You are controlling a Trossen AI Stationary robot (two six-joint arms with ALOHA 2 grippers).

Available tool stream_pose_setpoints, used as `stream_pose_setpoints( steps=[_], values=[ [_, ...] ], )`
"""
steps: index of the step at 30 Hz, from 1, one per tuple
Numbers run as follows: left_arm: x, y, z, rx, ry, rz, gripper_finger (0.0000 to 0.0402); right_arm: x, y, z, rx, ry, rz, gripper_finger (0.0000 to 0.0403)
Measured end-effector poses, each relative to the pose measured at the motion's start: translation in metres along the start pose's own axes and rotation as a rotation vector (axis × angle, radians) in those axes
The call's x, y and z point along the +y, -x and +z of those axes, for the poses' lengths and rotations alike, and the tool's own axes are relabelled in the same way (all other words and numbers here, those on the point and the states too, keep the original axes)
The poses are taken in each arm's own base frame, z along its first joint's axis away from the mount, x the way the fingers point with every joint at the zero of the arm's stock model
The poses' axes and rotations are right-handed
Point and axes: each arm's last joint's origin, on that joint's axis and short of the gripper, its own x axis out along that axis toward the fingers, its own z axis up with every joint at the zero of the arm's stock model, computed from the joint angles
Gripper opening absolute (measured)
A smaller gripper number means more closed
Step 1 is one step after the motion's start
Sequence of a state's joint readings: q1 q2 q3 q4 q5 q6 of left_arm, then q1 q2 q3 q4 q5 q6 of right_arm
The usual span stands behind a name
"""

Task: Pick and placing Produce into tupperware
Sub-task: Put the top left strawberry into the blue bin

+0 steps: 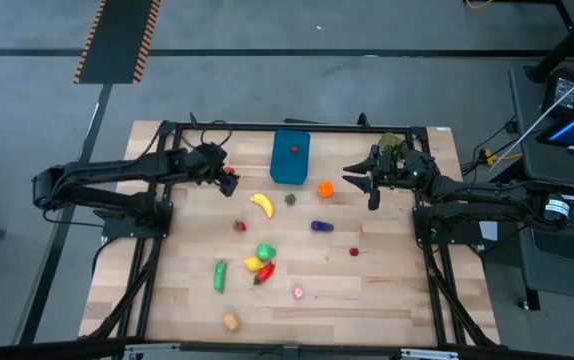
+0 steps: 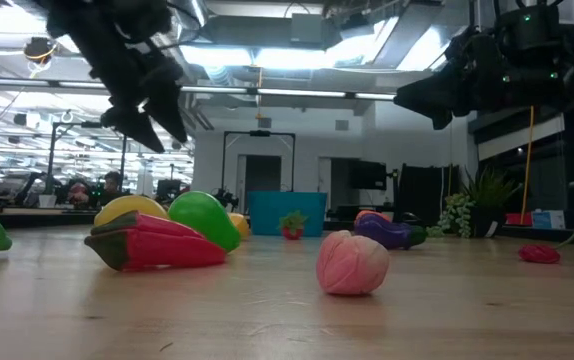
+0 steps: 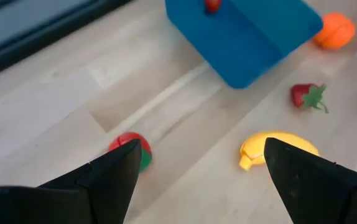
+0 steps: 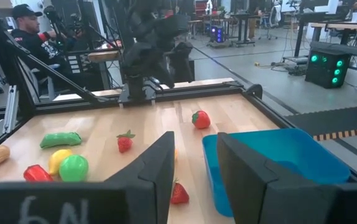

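Wooden table (image 1: 367,290) fills the frame's centre, with produce (image 1: 261,262) scattered across its middle and lower half. At upper centre sits the teal tupperware (image 1: 290,157), one red piece inside. Left gripper (image 1: 229,180) hovers open left of it; right gripper (image 1: 362,182), right of it, stands partly open, holding nothing.

banana (image 3: 278,149) half-hidden, tupperware (image 3: 247,37) cut off

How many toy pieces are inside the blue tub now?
1: a small red piece, seen from above in the tub, toward its back end. None seems hidden.
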State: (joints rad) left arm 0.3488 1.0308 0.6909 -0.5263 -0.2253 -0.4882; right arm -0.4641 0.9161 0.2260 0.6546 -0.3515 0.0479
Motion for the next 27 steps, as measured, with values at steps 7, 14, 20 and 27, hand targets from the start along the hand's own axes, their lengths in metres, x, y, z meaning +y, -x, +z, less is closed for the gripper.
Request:
stream_pose_setpoints(
  steps=[7,14,20,27],
  values=[
    [0.002,-0.011,0.018,0.183,0.054,0.129,0.0331,0.000,0.000,0.000,0.003,0.003,-0.001,0.0123],
    [0.012,-0.028,0.026,0.296,0.186,0.173,0.0331,0.000,0.000,0.000,0.003,0.005,-0.001,0.0123],
    [0.019,-0.041,0.029,0.333,0.234,0.149,0.0331,0.000,0.000,0.000,0.003,0.008,0.000,0.0123],
    [0.018,-0.041,0.028,0.377,0.186,0.076,0.0331,0.000,0.000,0.000,0.003,0.036,0.000,0.0123]
  ],
)
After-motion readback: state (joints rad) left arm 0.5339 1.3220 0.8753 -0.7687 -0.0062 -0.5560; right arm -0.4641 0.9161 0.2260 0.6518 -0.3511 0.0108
